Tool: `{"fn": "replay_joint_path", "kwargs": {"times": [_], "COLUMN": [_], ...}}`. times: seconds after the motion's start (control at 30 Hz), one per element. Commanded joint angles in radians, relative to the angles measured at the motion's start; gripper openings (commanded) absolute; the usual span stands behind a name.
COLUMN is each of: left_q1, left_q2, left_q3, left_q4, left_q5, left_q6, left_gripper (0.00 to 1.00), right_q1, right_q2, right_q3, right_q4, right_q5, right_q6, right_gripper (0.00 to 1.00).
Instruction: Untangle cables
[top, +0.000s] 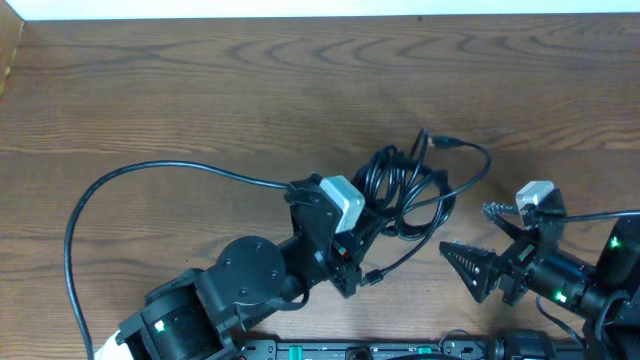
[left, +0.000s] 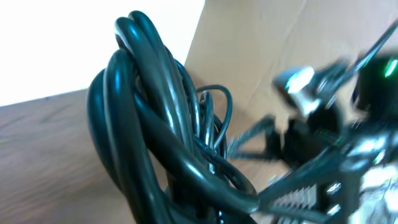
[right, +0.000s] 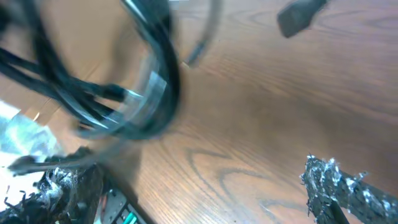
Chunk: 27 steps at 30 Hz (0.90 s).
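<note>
**Black cable bundle gripped right of centre, not yet untangled**

Brown wood-grain desk (top: 200, 90) under both arms. Reaching in from the bottom edge toward centre-right: left arm (top: 250, 275). Just right of desk centre: cable bundle (top: 405, 185), several thick loops wound together, strands crossing. Clamped on the loops at the bundle's lower-left edge: fingers of the left gripper (top: 372, 228). From the left wrist view, same loops upright right in front of the lens, filling the left half. Just right of the bundle and not touching it: right gripper (top: 463, 228). Its fingers (right: 342, 193) spread wide, nothing between them, one low at each side of the right wrist view, bundle blurred above. Sticking out at the bundle's top right: one plug (top: 447, 142). Below the left gripper, on a thin lead hanging in the air: smaller connector (top: 372, 275).
</note>
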Motion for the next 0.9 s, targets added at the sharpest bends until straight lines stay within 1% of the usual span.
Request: {"fn": "replay_joint_path", "kwargs": {"times": [0.0, 0.07, 0.17, 0.3, 0.5, 0.57, 0.67, 0.87], "left_q1": [0.000, 0.000, 0.000, 0.000, 0.000, 0.000, 0.000, 0.000], "left_q2": [-0.014, -0.015, -0.015, -0.014, -0.015, -0.015, -0.015, -0.014], "left_q3": [0.015, 0.015, 0.015, 0.015, 0.015, 0.015, 0.015, 0.015], "left_q4": [0.077, 0.103, 0.118, 0.117, 0.135, 0.156, 0.158, 0.090], "left_q5": [-0.055, -0.066, -0.066, -0.080, -0.161, -0.162, -0.161, -0.158], "left_q6": [-0.118, -0.146, -0.170, -0.171, -0.167, -0.158, -0.101, 0.014], "left_gripper": [0.08, 0.08, 0.08, 0.08, 0.08, 0.07, 0.08, 0.08], "right_q1": [-0.002, -0.002, -0.002, -0.002, -0.002, -0.002, -0.002, -0.002], "right_q2": [-0.002, -0.002, -0.002, -0.002, -0.002, -0.002, -0.002, -0.002], "right_q3": [0.019, 0.019, 0.019, 0.019, 0.019, 0.019, 0.019, 0.019], "right_q4": [-0.003, -0.010, -0.008, 0.014, 0.024, 0.026, 0.032, 0.032], "right_q5": [0.136, 0.178, 0.190, 0.190, 0.185, 0.170, 0.103, -0.119], "right_q6": [0.138, 0.165, 0.174, 0.174, 0.168, 0.134, 0.067, -0.114], "right_gripper": [0.99, 0.99, 0.99, 0.99, 0.99, 0.99, 0.99, 0.99]}}
